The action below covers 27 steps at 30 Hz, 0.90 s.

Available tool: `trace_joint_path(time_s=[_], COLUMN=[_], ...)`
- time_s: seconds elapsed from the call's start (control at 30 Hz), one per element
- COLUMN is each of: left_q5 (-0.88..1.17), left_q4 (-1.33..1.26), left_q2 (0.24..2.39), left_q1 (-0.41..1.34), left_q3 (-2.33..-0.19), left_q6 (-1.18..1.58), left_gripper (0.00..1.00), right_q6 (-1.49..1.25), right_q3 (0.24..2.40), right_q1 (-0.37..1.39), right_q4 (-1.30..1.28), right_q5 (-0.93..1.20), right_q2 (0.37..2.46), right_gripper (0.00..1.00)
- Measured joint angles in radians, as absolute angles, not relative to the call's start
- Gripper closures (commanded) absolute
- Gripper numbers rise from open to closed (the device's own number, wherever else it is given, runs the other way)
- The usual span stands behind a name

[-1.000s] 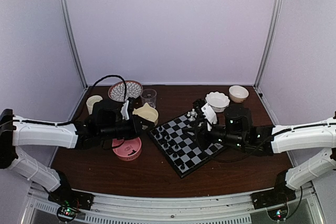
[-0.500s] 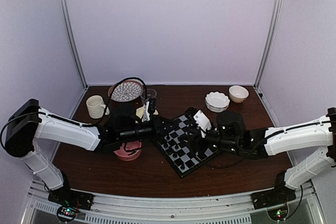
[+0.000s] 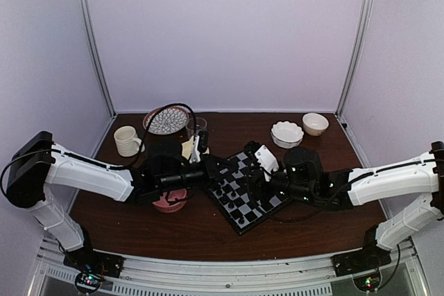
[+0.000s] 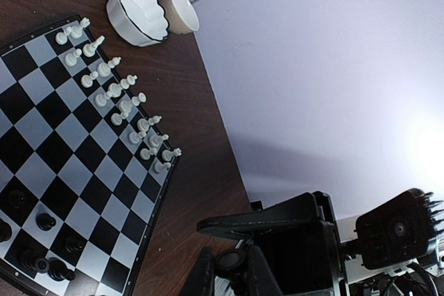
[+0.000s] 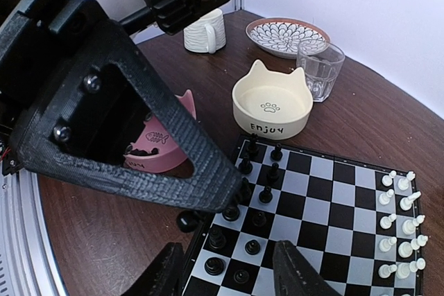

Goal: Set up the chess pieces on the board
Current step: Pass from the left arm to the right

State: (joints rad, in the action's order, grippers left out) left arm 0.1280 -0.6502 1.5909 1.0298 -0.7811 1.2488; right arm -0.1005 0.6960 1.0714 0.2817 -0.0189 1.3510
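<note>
Dark wood table [image 3: 139,220] inside pale lilac walls; the board [image 3: 258,210] lies skewed at centre, betw. the two arms; black chess pieces [image 5: 266,195] stand in loose rows on its near-left side, and more sit in the pink bowl [image 5: 186,105] just beside that edge; white chessmen [image 4: 114,91] line the far side. Left gripper [image 4: 230,260] hovers over the board's left corner, fingers nearly together, apparently pinching one black chessman [image 4: 229,265]; right gripper [image 5: 229,261] hangs over the same black ranks w/ jaws apart and nothing betw. them. Main risk: both heads are v. close, so a reach by either could bump the other & jolt the held piece loose; the tiny men stand tight, so a finger coming down off-centre prob. topples neighbours; a tilted release may leave the piece lying flat or astride two squares.
</note>
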Motion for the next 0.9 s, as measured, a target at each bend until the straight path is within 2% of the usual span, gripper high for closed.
trace_joint_path(time_s=[0.7,0.9], left_q5=[0.092,0.090], left_q4=[-0.651,-0.654], left_q2=[1.631,1.644], left_q1=[1.051,1.051], left_q3=[-0.798,-0.807], left_q6=[1.249,1.252], left_gripper=[0.96,0.96], right_q6=[-0.112,-0.116], right_q3=[0.696,0.696], right_q1=[1.072,1.073], right_q4=[0.292,0.304], right_q5=[-0.032,-0.046], right_q2=[1.352,1.345], right_gripper=[0.60,0.68])
